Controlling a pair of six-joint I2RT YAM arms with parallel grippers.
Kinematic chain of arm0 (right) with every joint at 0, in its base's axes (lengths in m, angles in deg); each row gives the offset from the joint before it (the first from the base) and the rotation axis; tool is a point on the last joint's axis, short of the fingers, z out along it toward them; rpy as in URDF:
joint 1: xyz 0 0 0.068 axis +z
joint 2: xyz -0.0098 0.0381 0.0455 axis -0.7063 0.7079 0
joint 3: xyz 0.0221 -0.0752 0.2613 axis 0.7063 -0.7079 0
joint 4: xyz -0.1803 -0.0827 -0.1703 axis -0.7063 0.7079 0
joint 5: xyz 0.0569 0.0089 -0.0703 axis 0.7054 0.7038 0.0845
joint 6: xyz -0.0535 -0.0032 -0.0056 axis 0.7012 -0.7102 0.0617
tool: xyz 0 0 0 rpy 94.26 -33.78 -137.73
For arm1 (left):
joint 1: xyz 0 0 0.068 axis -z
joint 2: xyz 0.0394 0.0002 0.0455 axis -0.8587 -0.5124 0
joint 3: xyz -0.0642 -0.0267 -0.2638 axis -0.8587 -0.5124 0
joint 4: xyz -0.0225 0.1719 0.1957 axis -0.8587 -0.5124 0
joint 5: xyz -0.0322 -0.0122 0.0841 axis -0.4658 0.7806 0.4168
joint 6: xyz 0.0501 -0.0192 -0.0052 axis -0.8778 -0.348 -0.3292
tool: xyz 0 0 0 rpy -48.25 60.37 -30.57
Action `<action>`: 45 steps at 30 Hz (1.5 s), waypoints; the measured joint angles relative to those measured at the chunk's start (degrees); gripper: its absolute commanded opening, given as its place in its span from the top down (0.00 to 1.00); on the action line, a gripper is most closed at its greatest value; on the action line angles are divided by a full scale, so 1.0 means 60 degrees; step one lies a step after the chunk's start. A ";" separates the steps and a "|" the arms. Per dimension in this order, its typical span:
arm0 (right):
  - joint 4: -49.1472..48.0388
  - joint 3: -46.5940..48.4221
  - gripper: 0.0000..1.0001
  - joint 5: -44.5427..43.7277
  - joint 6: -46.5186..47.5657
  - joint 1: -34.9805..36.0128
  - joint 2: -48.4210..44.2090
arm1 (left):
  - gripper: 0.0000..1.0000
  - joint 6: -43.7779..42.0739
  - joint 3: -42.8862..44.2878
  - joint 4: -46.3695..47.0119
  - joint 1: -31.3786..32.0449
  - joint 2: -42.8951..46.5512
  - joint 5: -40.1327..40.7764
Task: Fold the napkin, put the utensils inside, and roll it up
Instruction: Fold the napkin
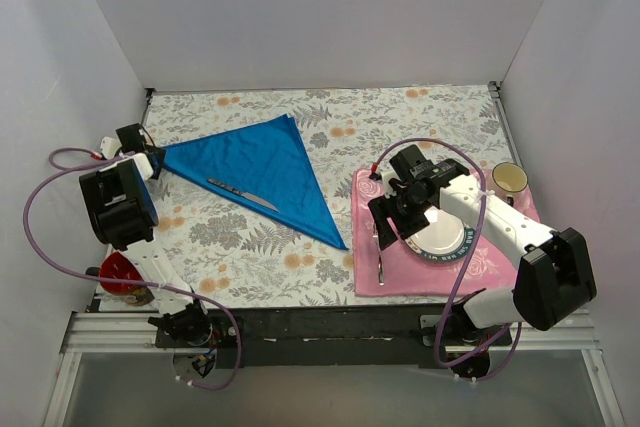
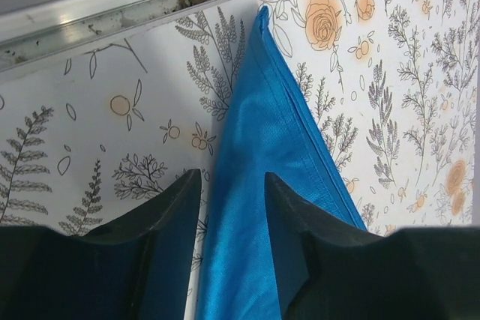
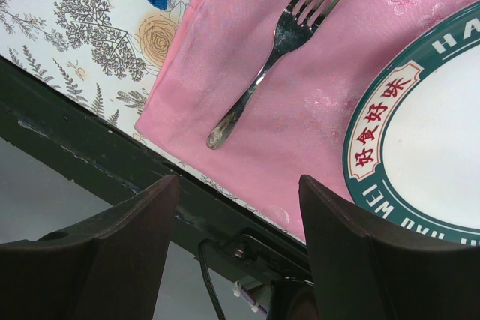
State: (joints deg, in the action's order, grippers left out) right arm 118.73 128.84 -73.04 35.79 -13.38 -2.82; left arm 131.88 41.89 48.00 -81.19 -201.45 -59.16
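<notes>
napkin (image 1: 262, 172): fold done, flat triangle left of pink placemat (image 1: 400, 277), not yet rolled | left gripper (image 2: 232, 181): parted, straddling napkin's tip, no pinch seen | right gripper (image 3: 238, 185): wide apart, empty, over fork (image 3: 277, 46) | knife (image 1: 243, 194): lying on napkin | likely left: roll-up, maybe fork first

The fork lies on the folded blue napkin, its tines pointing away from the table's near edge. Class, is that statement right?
Not quite. The fork lies on the pink placemat, beside the plate, not on the blue napkin; the right wrist view shows this. Its tines do point away from the table's near edge.
</notes>
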 measured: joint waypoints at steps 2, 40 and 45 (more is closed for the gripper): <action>0.0000 0.0004 0.27 0.0000 0.0000 0.0000 0.0000 | 0.65 -0.0175 0.0124 0.0015 -0.0007 -0.0091 0.0000; -0.0033 -0.0044 0.27 0.0219 0.0025 0.0000 -0.0805 | 1.00 -0.2761 -0.1960 -0.1155 0.3322 0.4393 0.0481; -0.0040 -0.0044 0.27 0.0270 0.0025 0.0000 -0.0809 | 1.00 -0.2783 -0.2455 -0.1417 0.3676 0.4776 0.0437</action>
State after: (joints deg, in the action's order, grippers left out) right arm 118.49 128.57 -71.42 35.94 -13.38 -7.67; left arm 115.18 27.16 39.50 -59.14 -172.80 -56.54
